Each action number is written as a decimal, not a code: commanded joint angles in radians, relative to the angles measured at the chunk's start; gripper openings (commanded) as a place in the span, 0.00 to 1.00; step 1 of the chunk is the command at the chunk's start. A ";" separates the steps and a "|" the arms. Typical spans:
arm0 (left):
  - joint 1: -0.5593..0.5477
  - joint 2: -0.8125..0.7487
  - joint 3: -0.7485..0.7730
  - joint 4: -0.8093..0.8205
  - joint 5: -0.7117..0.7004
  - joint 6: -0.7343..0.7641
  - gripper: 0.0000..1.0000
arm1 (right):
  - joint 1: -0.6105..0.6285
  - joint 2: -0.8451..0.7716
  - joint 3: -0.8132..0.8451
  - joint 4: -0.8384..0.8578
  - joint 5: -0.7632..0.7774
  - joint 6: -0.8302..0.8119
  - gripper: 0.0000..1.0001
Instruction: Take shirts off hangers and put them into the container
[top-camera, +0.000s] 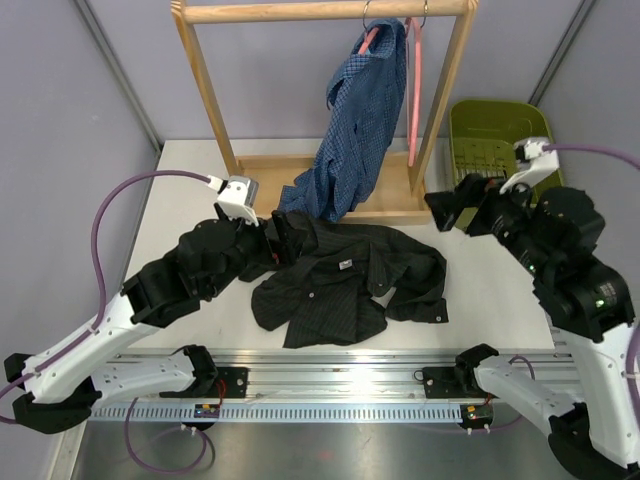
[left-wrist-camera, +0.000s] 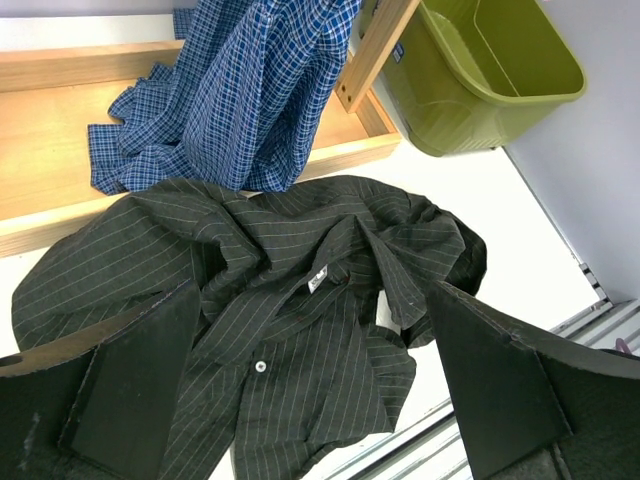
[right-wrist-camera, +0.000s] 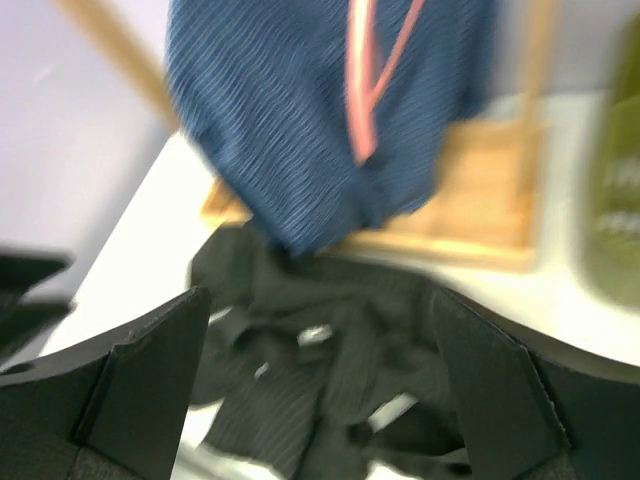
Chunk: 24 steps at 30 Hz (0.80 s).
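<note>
The black striped shirt (top-camera: 345, 280) lies crumpled on the table, off its hanger. The blue checked shirt (top-camera: 360, 130) hangs from the rack on a pink hanger (top-camera: 368, 40), its tail resting on the rack's base. A second pink hanger (top-camera: 414, 80) hangs bare beside it. The olive container (top-camera: 462, 140) stands at the back right. My left gripper (top-camera: 285, 235) is open at the black shirt's (left-wrist-camera: 290, 300) left edge, nothing between its fingers. My right gripper (top-camera: 452, 210) is open above the table beside the container, holding nothing. The right wrist view is blurred, showing the black shirt (right-wrist-camera: 320, 370) below.
A light wooden rack (top-camera: 200, 80) stands at the back with a flat base board (top-camera: 390, 205). A metal rail (top-camera: 330, 380) runs along the table's near edge. Grey walls close in on both sides.
</note>
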 joint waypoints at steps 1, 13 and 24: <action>0.001 -0.017 -0.010 0.092 0.018 0.020 0.99 | 0.006 -0.005 -0.232 0.027 -0.301 0.124 0.99; 0.001 -0.035 -0.038 0.090 0.004 0.004 0.99 | 0.404 0.230 -0.476 0.148 0.033 0.185 1.00; 0.001 -0.106 -0.074 0.069 -0.012 -0.018 0.99 | 0.558 0.800 -0.131 0.111 0.427 0.147 1.00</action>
